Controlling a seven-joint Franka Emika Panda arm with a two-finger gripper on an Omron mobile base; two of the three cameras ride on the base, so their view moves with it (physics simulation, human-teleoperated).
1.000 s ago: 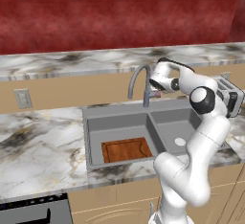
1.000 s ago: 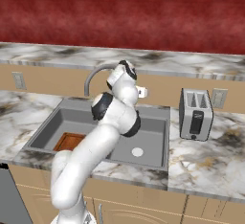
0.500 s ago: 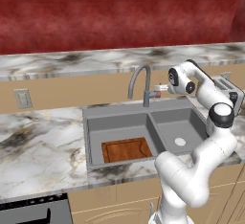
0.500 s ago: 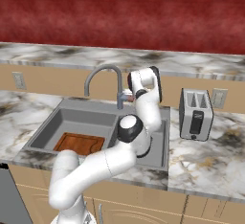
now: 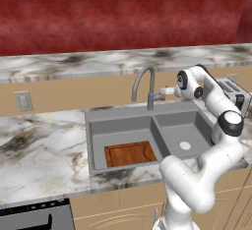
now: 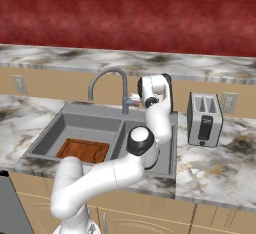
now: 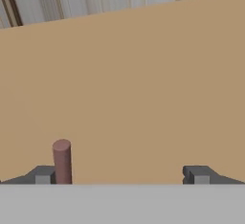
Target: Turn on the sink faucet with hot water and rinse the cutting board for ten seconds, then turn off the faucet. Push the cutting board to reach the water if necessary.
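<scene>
One lever handle (image 7: 61,161) juts sideways from the sink faucet (image 5: 145,86); the tool (image 7: 122,174), spread wide, grasps nothing beside it.

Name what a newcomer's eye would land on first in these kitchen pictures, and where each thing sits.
The white arm stands out first, its gripper raised beside the sink faucet at the back of the sink, jaws wide apart. In the hand view the faucet's reddish lever tip rises by one of the fingertips. Next comes the reddish-brown cutting board, lying flat in the near part of the left basin; no water is running.
</scene>
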